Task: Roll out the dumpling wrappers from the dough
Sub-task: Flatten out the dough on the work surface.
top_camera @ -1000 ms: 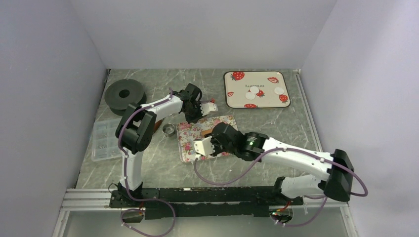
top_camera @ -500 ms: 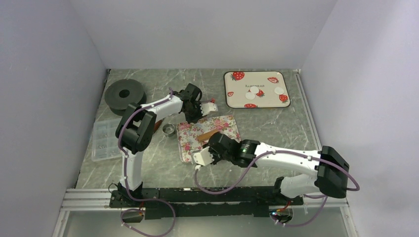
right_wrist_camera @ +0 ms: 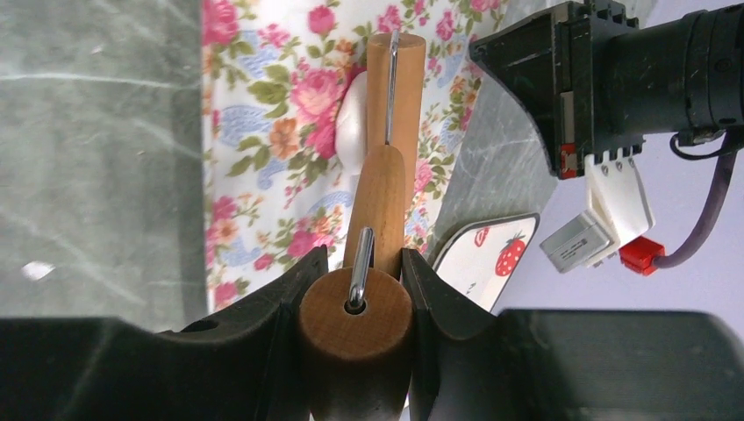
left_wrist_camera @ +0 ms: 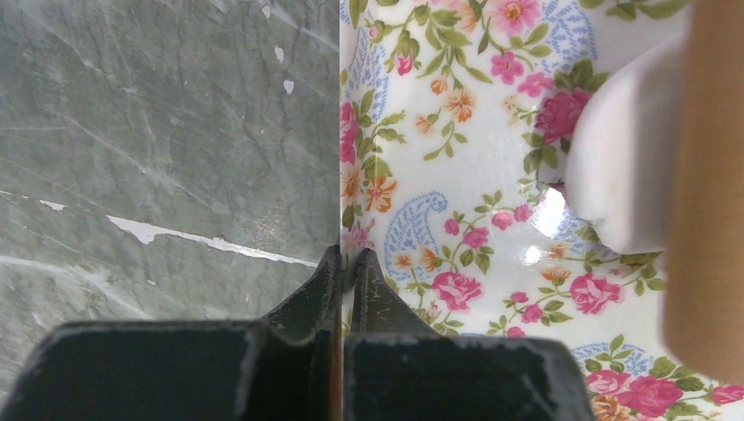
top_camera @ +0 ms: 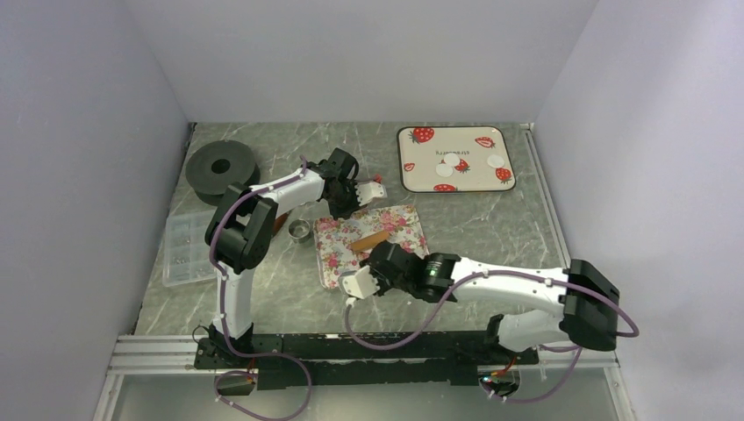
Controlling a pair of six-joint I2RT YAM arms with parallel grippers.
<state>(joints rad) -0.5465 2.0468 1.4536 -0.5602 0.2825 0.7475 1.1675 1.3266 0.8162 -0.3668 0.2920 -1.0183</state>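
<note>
Wooden rolling pin [right_wrist_camera: 386, 189] is gripped at its handle by the right end effector [right_wrist_camera: 361, 256], whose arm is stretched low and leftward over the bench [top_camera: 491, 228]. The left end effector [left_wrist_camera: 346, 260] is closed, its tips at the floral mat's [left_wrist_camera: 456, 175] edge. White dough [right_wrist_camera: 349, 118] under the pin is seen only by the wrist cameras. The dumpling wrappers [top_camera: 452, 161] on the strawberry tray [top_camera: 474, 180] are seen only from above.
</note>
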